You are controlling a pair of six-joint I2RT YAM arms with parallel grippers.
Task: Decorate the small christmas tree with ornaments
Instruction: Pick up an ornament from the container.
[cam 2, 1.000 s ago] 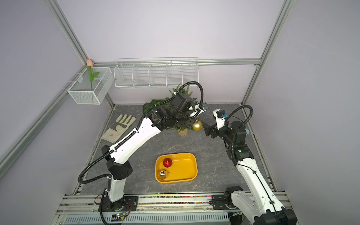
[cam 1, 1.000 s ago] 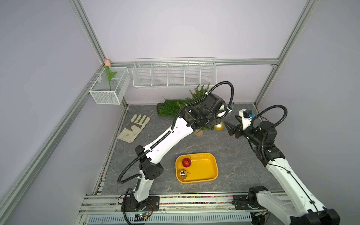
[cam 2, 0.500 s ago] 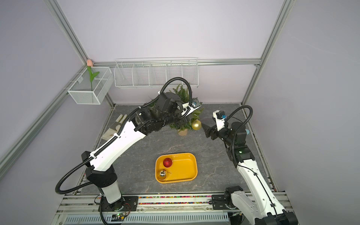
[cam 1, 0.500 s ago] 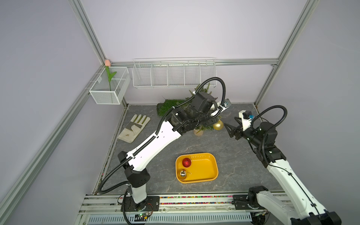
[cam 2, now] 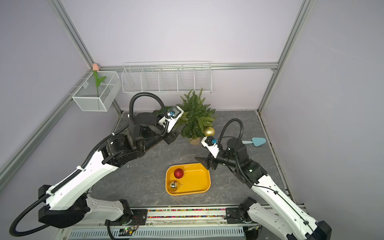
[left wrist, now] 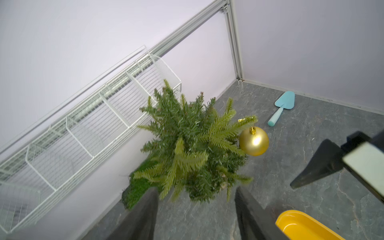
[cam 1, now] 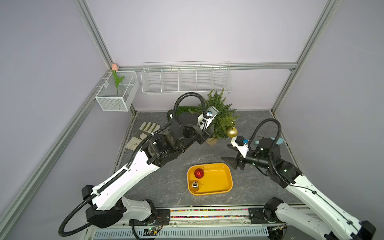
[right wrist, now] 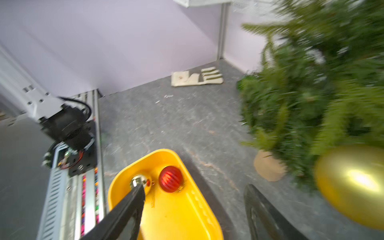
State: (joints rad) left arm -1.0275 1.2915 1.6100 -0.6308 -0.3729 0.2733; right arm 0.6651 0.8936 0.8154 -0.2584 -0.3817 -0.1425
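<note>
— Starting at your left, what does the room hold?

— Pale lilac walls on three sides, joined by grey metal posts. A white mesh box (cam 1: 112, 104) hangs on the left wall with a tulip (cam 1: 117, 80) standing in it. On the back wall hangs a wire rack (cam 1: 186, 78) with five compartments.

— And underfoot?

— The floor (cam 1: 166, 180) is a grey, stone-patterned sheet, with a metal rail (cam 1: 207, 213) along its front edge that carries both my arm bases. A glove (cam 1: 143, 135) lies flat near the left edge. Past it, against the back wall, lies green turf (cam 1: 185, 109), partly hidden by my left arm. Just right of that, the tree (cam 1: 220, 116) stands upright below the rack's right end.

— Anything on it?

— The gold ball (cam 1: 232, 132) hangs from a branch on its right side, clear of the floor. The red ball (cam 1: 199, 173) and silver ball (cam 1: 195, 185) lie in the left end of the yellow tray (cam 1: 218, 178), nearer my base, red behind silver. A blue trowel (cam 2: 256, 142) lies by the right wall.

— Your jaws?

— My left gripper (left wrist: 195, 189) sits high up by the tree, jaws apart and gripping nothing. Whether a finger touches the needles I cannot tell. My right gripper (right wrist: 194, 187) hovers between tray and tree, near the tray's back right corner, jaws wide apart and empty.
</note>
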